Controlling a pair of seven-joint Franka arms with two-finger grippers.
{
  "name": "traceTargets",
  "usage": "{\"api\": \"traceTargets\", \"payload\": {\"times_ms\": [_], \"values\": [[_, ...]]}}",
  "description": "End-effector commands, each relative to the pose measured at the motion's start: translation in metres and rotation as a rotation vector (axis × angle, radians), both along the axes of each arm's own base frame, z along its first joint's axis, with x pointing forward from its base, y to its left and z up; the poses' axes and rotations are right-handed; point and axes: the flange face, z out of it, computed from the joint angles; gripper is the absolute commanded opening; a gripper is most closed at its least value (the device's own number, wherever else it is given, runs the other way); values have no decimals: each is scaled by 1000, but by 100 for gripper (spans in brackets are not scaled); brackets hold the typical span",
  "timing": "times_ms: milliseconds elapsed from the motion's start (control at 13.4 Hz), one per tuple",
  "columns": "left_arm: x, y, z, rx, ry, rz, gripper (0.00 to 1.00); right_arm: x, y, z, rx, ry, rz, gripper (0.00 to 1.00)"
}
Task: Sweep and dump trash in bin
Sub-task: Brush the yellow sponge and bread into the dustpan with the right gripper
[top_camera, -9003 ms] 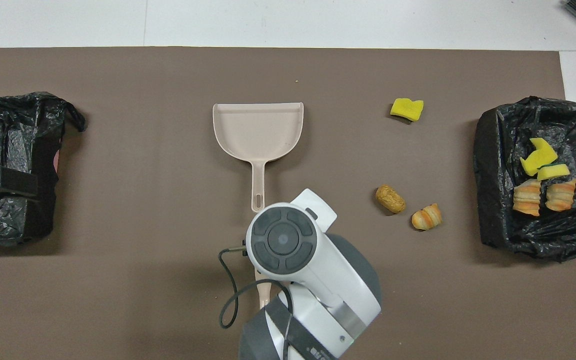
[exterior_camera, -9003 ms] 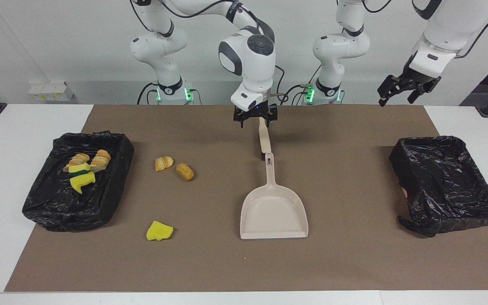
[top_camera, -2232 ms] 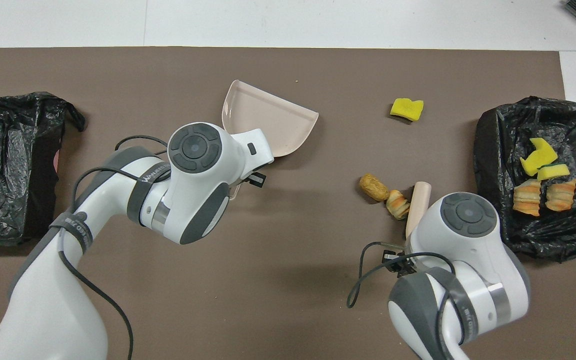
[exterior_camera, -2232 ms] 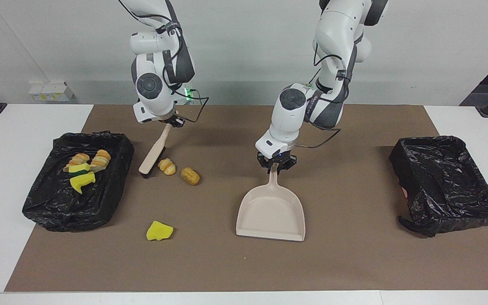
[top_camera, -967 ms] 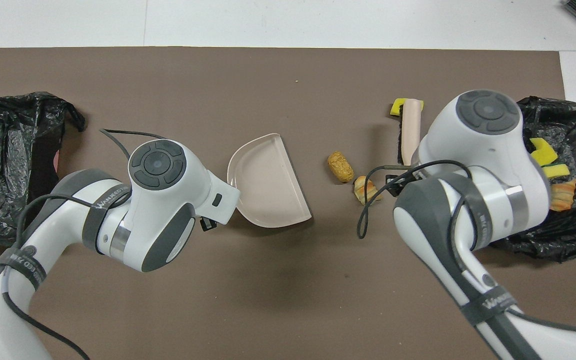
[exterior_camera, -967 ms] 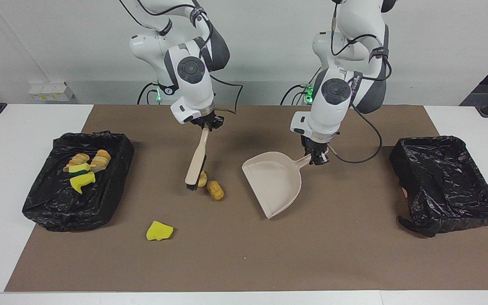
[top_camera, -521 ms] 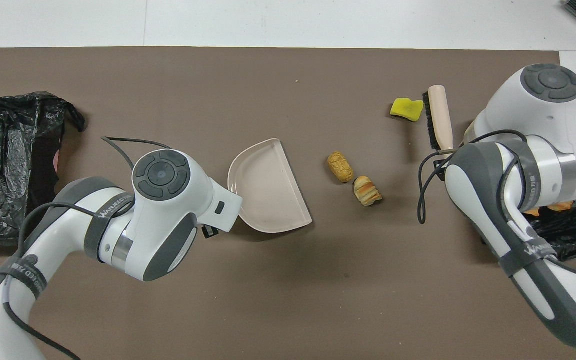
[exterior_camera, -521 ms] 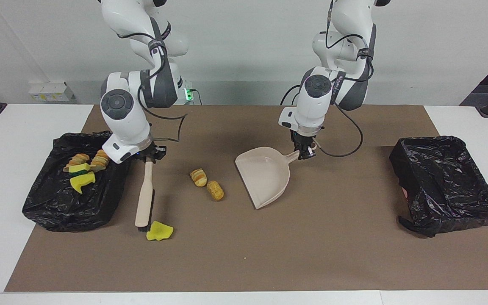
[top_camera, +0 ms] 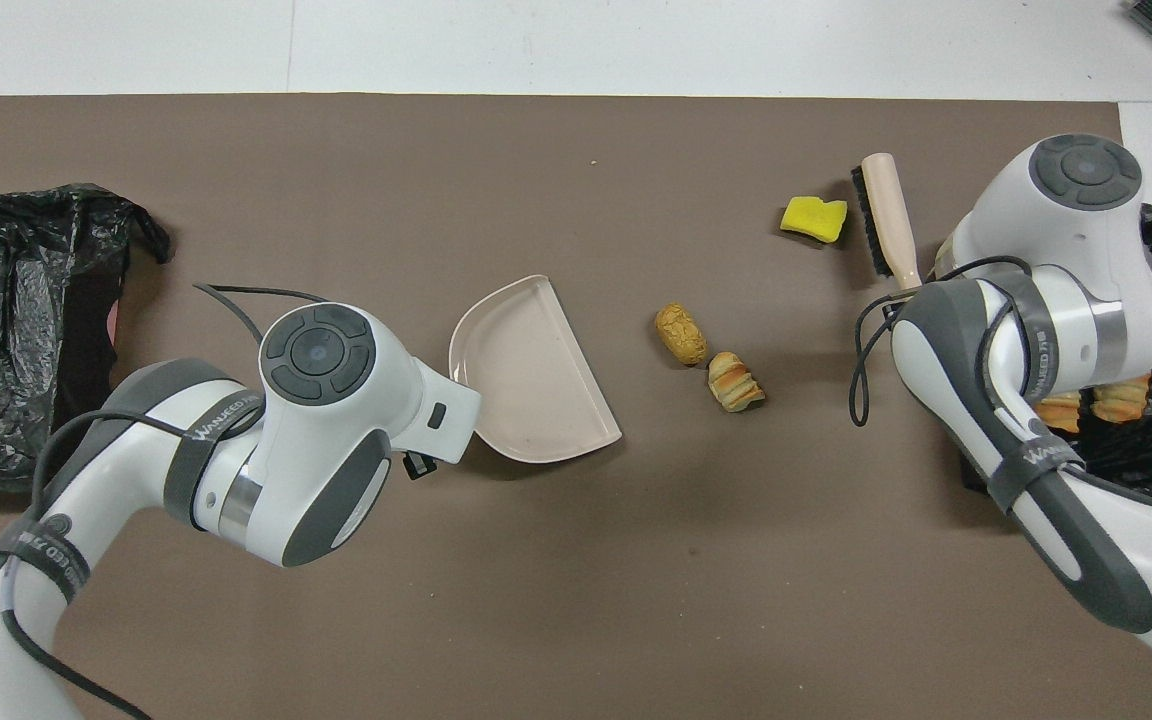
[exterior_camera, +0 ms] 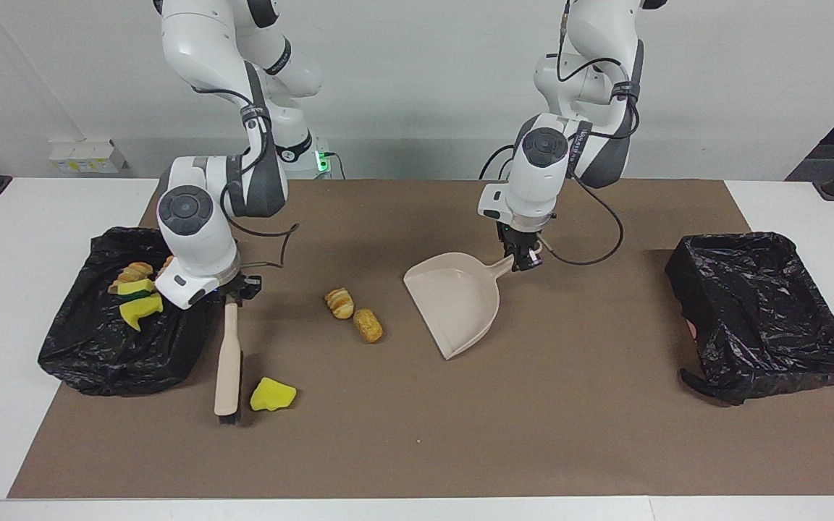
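Trash (exterior_camera: 273, 395) is partly lying in the bin (exterior_camera: 69, 347), I think; three scraps are waiting on the worktop. I'm pinching the brush (exterior_camera: 228, 365) in the right claw (exterior_camera: 232, 298) and the dustpan (exterior_camera: 455, 301) in the left claw (exterior_camera: 525, 259).

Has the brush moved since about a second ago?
Yes. The brush, held by the right end effector, has swung away from the two bread pieces toward the filled bin, now beside the yellow sponge scrap.
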Motion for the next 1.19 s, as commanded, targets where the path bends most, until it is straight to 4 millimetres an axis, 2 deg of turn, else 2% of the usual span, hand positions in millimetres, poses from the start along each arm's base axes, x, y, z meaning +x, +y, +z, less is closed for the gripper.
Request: {"api": "traceTargets", "payload": {"times_ms": [0, 74, 298, 521, 670, 744, 967, 1116], "values": [[-7, 4, 5, -17, -20, 24, 0, -1, 18, -3, -7, 16, 111, 0], [-7, 4, 5, -17, -21, 24, 0, -10, 26, -9, 0, 37, 126, 0], [-10, -1, 4, -33, -15, 32, 0, -34, 63, -6, -8, 54, 200, 0], [-10, 1, 5, -38, -10, 45, 0, -64, 121, -8, -18, 67, 281, 0], [-9, 3, 3, -37, -8, 46, 0, -75, 148, -6, -22, 64, 305, 0], [-7, 4, 4, -40, -13, 49, 0, -81, 159, -4, -13, 61, 299, 0], [-7, 4, 4, -39, -12, 51, 0, -101, 208, 0, 46, 51, 275, 0], [-8, 4, 3, -38, -11, 51, 0, -118, 248, 6, 78, 27, 236, 0]]}}
